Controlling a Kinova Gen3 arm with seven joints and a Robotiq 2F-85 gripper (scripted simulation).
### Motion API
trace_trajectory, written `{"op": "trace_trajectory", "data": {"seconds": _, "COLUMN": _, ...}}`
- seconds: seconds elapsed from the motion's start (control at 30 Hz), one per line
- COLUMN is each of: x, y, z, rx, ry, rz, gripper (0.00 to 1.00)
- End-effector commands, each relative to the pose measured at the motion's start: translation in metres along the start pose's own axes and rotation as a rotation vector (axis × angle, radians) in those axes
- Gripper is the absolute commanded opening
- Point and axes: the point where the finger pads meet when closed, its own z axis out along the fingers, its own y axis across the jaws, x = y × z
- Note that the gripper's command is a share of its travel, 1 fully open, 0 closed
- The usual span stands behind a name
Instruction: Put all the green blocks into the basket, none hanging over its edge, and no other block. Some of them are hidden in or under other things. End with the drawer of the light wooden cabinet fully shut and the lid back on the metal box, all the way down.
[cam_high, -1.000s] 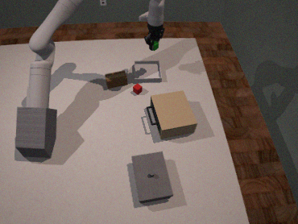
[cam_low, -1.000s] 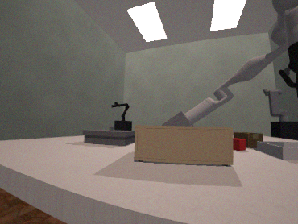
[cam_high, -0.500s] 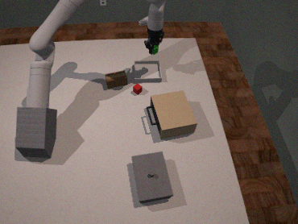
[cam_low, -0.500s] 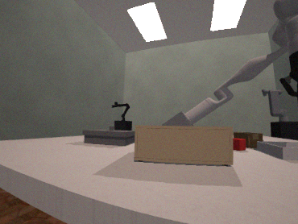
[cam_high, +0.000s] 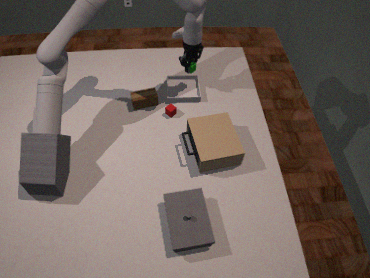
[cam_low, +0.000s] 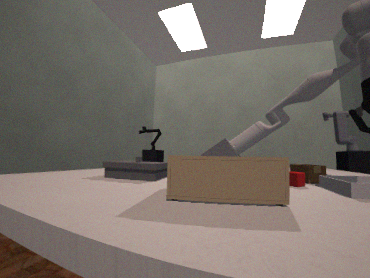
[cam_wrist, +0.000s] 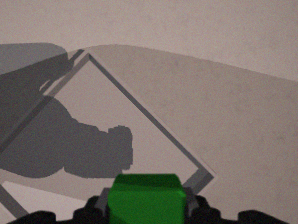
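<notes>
My gripper (cam_high: 190, 67) is shut on a green block (cam_high: 193, 67) (cam_wrist: 146, 205). It holds the block above the table, by the back side of the basket in the top view. The basket (cam_high: 198, 91) (cam_low: 341, 185) (cam_wrist: 145, 113) is a low grey-walled frame. Only shadow shows inside it; the held block hides part of its near side in the wrist view. The light wooden cabinet (cam_high: 215, 136) (cam_low: 227, 180) shows a dark handle (cam_high: 187, 144) on its left side; its drawer looks shut. The metal box (cam_low: 135, 172) has its lid (cam_high: 185, 202) on, looking level.
A red block (cam_high: 171, 110) (cam_low: 298, 179) lies between the basket and the cabinet. A brown wooden box (cam_high: 144, 99) (cam_low: 316, 173) stands left of the basket in the top view. The grey arm base (cam_high: 44, 160) stands at the far left there.
</notes>
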Motion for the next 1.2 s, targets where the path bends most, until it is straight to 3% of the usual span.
{"op": "trace_trajectory", "data": {"seconds": 0.0, "x": 0.000, "y": 0.000, "z": 0.003, "rx": -0.001, "ry": -0.002, "rz": 0.000, "gripper": 0.10}}
{"op": "trace_trajectory", "data": {"seconds": 0.53, "x": -0.001, "y": 0.001, "z": 0.038, "rx": -0.001, "ry": -0.002, "rz": 0.000, "gripper": 0.10}}
{"op": "trace_trajectory", "data": {"seconds": 1.17, "x": -0.001, "y": 0.001, "z": 0.065, "rx": -0.001, "ry": -0.002, "rz": 0.000, "gripper": 0.10}}
